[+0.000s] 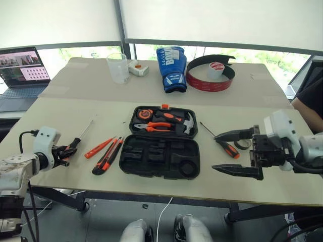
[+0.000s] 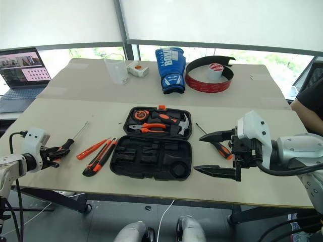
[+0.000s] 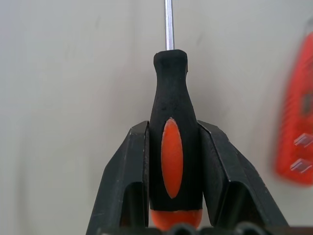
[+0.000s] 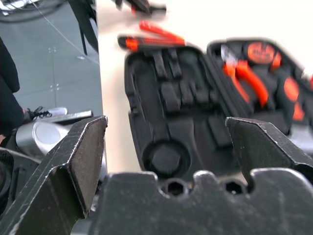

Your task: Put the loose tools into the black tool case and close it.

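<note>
At the table's left, my left gripper (image 1: 68, 151) is shut on the black-and-orange handle of a long screwdriver (image 3: 173, 142), whose shaft (image 1: 85, 130) points away over the table. The thin orange screwdriver (image 1: 99, 147) and the utility knife (image 1: 107, 157) lie between it and the black tool case (image 1: 151, 151). The case lies open; its far half holds a hammer and pliers, and its near half shows bare slots. My right gripper (image 1: 215, 151) stands open just right of the case. Beside that gripper lie a second long screwdriver (image 1: 229, 148) and a small dark tape roll (image 1: 243, 144).
At the back of the table stand a clear beaker (image 1: 117, 68), a blue boxing glove (image 1: 171, 68) and a red-and-black curved band (image 1: 202, 83) around a roll of tape. A laptop (image 1: 22, 68) sits far left. A person's arm (image 1: 310, 101) shows at the right edge.
</note>
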